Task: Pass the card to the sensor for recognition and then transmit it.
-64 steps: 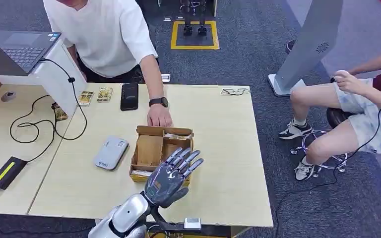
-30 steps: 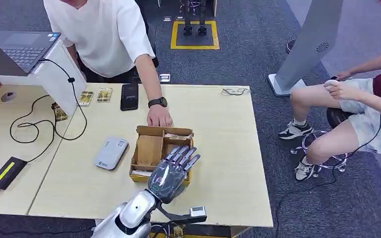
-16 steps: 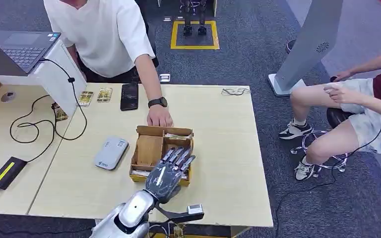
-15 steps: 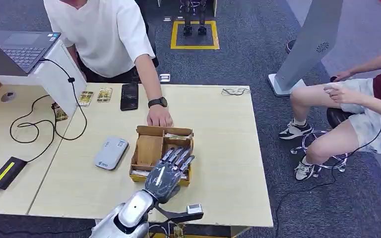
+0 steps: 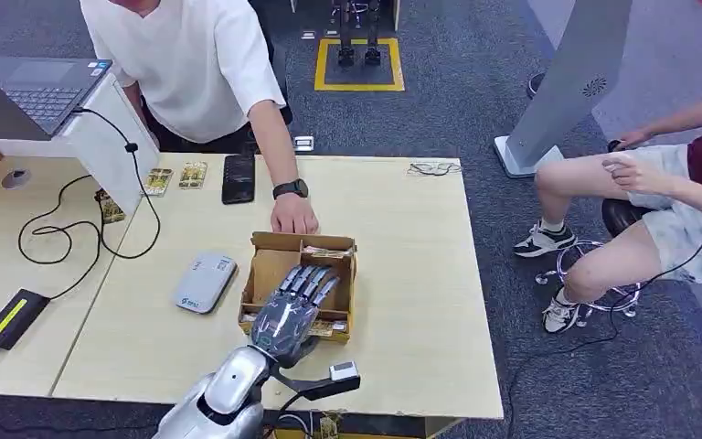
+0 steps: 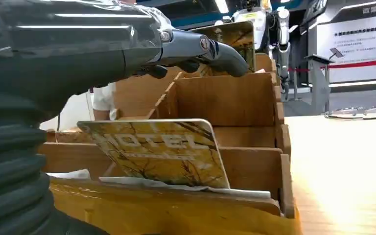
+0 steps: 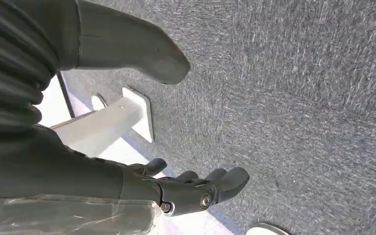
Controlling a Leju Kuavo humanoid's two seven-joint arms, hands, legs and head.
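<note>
In the head view the left hand (image 5: 292, 306) reaches up from the six o'clock edge of the table (image 5: 411, 302) and hovers over the near half of the cardboard box (image 5: 274, 270), its fingers (image 5: 309, 280) stretched out and slightly apart, holding nothing. In the left wrist view the fingers (image 6: 215, 49) extend above the box's (image 6: 235, 98) dividers, and a yellow card (image 6: 161, 152) printed "HOTEL" stands tilted in the nearest compartment, leaning against a divider, apart from the hand (image 6: 127, 49). In the head view the card's edge (image 5: 324, 329) shows at the box's near side, at about five o'clock from the hand.

The right hand (image 7: 186, 188) hangs over grey carpet (image 7: 298, 98) in the right wrist view, fingers loosely spread and empty.

At nine o'clock from the box lies a grey card sensor (image 5: 205, 282), flat on the table and just beside the box. Further out at nine o'clock, a black adapter (image 5: 9, 317) with its cable rests on a neighbouring table.

At twelve o'clock a person's hand (image 5: 293, 218) rests on the tabletop touching the box's far rim. Beyond it lie a black phone (image 5: 239, 176) and two more cards (image 5: 175, 177). A laptop (image 5: 32, 90) stands on a raised stand at ten o'clock. At three o'clock, well away from the table, a seated person (image 5: 667, 201) is visible.
</note>
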